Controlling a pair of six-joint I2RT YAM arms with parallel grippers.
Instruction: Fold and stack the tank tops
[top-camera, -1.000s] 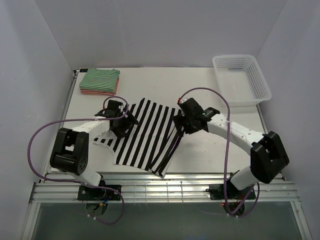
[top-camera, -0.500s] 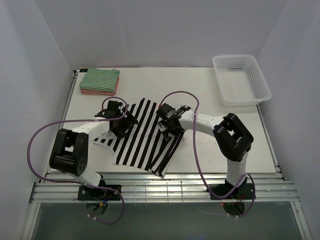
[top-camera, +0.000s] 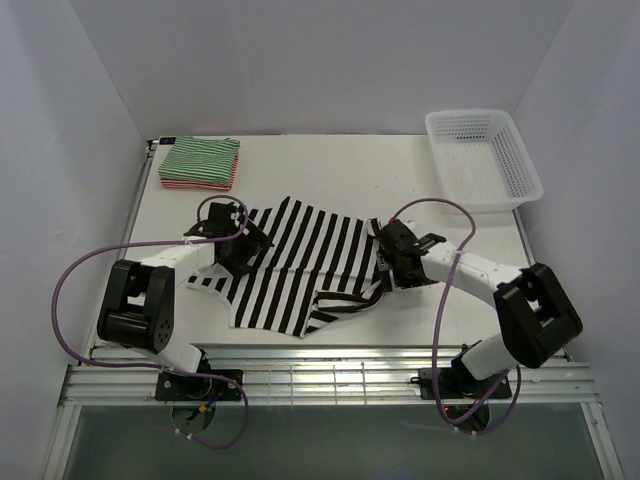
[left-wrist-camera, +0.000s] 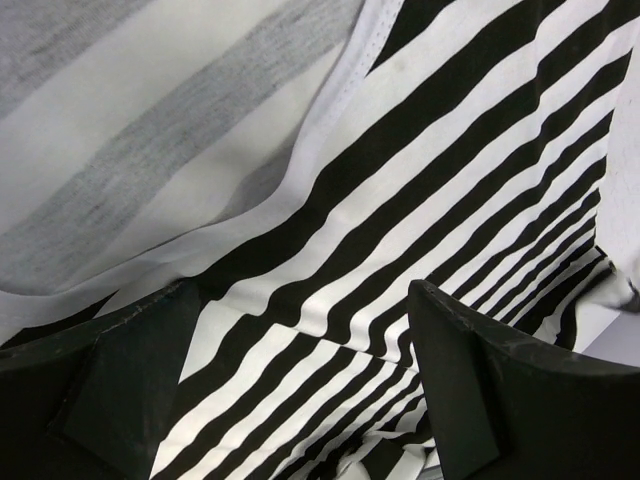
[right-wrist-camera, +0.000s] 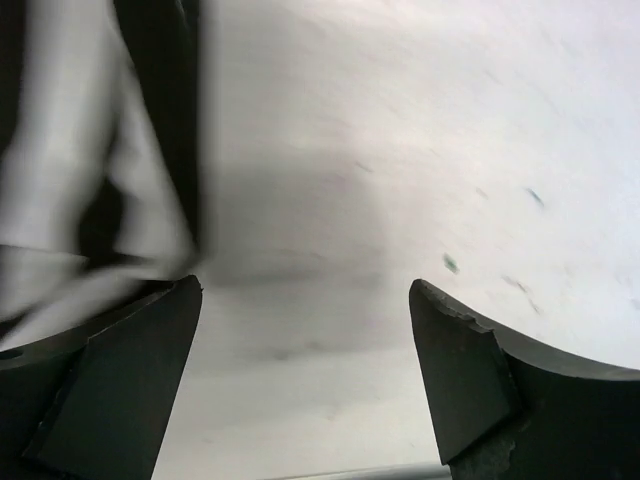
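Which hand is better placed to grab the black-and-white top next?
Probably left. The left hand hangs open over the black-and-white top; the right hand, also open, faces mostly table beside it.

Just a white table (top-camera: 400, 165) with a black-and-white striped top (top-camera: 300, 270) spread rumpled mid-table, a folded red-and-white top (top-camera: 190, 183) under a green-and-white top (top-camera: 203, 155) at 11 o'clock, white lattice basket (top-camera: 520, 165) at 2 o'clock.

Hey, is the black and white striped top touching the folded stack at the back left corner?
Apart. The top external view shows bare table between the black-and-white top and the folded stack.
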